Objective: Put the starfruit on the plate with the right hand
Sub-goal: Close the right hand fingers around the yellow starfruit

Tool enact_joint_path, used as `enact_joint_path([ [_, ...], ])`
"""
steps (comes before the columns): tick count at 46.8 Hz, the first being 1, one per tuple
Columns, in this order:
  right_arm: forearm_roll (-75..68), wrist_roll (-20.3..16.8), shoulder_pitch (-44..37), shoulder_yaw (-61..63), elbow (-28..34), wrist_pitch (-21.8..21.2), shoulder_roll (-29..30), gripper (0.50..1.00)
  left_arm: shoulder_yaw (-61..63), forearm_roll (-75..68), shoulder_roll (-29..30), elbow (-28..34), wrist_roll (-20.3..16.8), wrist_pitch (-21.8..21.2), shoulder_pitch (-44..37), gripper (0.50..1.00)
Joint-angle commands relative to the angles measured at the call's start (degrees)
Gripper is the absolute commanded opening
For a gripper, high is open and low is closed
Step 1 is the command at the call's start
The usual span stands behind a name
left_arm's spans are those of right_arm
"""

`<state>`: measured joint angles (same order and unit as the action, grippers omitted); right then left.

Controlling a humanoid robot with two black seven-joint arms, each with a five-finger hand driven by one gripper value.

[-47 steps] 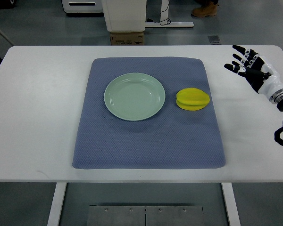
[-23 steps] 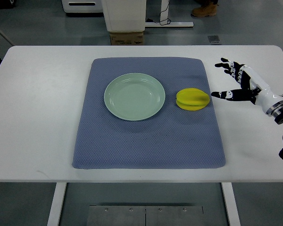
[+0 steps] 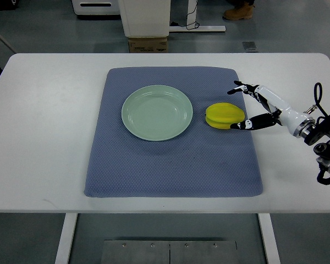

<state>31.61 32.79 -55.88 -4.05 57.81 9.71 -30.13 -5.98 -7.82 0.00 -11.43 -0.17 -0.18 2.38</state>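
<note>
Right hand (image 3: pixel 258 107) in from the 3 o'clock edge, fingers (image 3: pixel 243 87) spread wide and holding nothing: upper digits reaching over the far side of the starfruit (image 3: pixel 225 116), thumb tip low at its near right corner, touching or just short of touching; cannot tell which. Starfruit resting on the blue mat (image 3: pixel 170 165), at 9 o'clock from the palm, bracketed by the open digits but not yet gripped. Long axis running 9 to 3 o'clock, roughly in line with the forearm, so a closure across the short width, from 12 and 6 o'clock, looks the natural one. Plate (image 3: pixel 157 113) bare, at 9 o'clock from the starfruit, just beside it with a narrow strip of mat between; transfer, once gripped, judged to be a short lift and carry straight on toward 9 o'clock. No left hand anywhere in view, so right hand the only one near. Compared with half a second earlier: hand moved in toward 9 o'clock from over the bare table (image 3: pixel 44 137) onto the mat's right edge, wrist and forearm now well inside the view, fingers opened around the fruit rather than pointing at it from a distance. Starfruit and plate unmoved. Step in hand judged as the end of the reach, grasp not yet made.
</note>
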Motion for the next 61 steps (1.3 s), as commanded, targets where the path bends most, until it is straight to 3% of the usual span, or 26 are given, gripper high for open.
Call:
enact_joint_path([
  [1, -0.1, -0.8, -0.7, -1.0, -0.9, 0.1, 1.6, 1.0, 0.0, 0.0, 0.0, 0.0, 0.0, 0.0, 0.0, 1.0],
  [16, 0.0, -4.2, -1.3, -1.3, -2.4, 2.1, 4.5, 1.0, 0.0, 0.0, 0.0, 0.0, 0.0, 0.0, 0.0, 1.0],
  [61, 0.0, -6.9, -2.0, -5.1, -6.0, 4.2, 7.0, 1.0, 0.0, 0.0, 0.0, 0.0, 0.0, 0.0, 0.0, 1.0],
])
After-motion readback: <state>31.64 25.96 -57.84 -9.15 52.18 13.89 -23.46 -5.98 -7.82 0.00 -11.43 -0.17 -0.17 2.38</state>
